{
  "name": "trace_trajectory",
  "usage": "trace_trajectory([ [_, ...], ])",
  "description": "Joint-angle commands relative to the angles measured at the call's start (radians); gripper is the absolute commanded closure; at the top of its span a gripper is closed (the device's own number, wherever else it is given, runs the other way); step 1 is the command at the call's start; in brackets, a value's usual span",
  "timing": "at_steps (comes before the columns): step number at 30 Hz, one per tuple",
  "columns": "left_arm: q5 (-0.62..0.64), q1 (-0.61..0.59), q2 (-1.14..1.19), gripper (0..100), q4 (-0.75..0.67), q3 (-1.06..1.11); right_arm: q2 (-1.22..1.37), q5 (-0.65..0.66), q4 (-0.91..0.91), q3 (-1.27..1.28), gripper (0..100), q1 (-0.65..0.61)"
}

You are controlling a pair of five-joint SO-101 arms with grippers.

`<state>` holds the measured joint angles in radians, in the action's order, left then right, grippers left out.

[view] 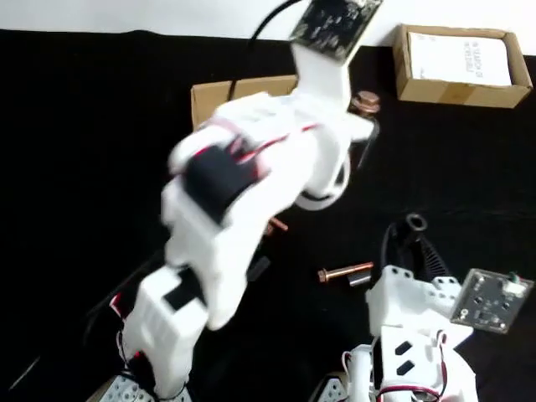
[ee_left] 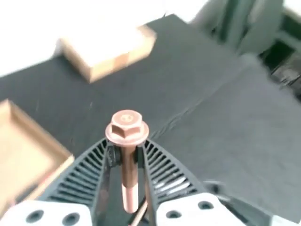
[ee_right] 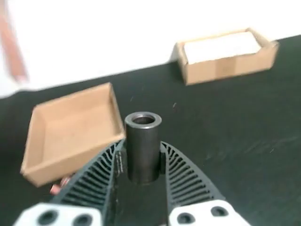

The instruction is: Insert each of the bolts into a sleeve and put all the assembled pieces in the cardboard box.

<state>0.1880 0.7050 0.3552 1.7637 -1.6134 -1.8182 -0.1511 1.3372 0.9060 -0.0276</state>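
My left tool (ee_left: 126,157) is clenched on a copper hex-flanged bolt (ee_left: 126,128). My right tool (ee_right: 142,162) grasps a dark grey cylindrical metal sleeve (ee_right: 142,136). Probable fault: a tilted shank catches the sleeve rim, jams, then slips loose.

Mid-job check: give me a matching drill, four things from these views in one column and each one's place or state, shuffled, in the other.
Things:
1. gripped bolt
2. sleeve
3. loose bolt
4. far box

Places or states:
A. lying on the table
B. holds something white
C. in the left pincer
D. in the right pincer

Pairs: 1-C, 2-D, 3-A, 4-B.
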Motion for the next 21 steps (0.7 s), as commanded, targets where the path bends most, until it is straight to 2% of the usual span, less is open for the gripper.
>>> trace_trajectory([
  [1,-0.026,0.028,-0.124,99,0.003,-0.036,0.001,-0.009,0.048,-0.044,99.2,-0.05],
  [6,-0.028,0.028,-0.197,99,0.012,-0.036,0.001,-0.011,0.156,-0.044,99.2,-0.203],
  [11,-0.032,0.028,-0.329,99,0.012,0.01,-0.001,-0.011,0.154,-0.038,99.2,-0.223],
  [14,-0.083,0.03,-0.479,99,0.012,0.202,0.001,-0.011,0.154,-0.028,99.2,-0.225],
  [21,-0.091,0.025,-0.877,99,-0.023,0.883,0.001,-0.006,0.117,0.035,99.2,-0.226],
])
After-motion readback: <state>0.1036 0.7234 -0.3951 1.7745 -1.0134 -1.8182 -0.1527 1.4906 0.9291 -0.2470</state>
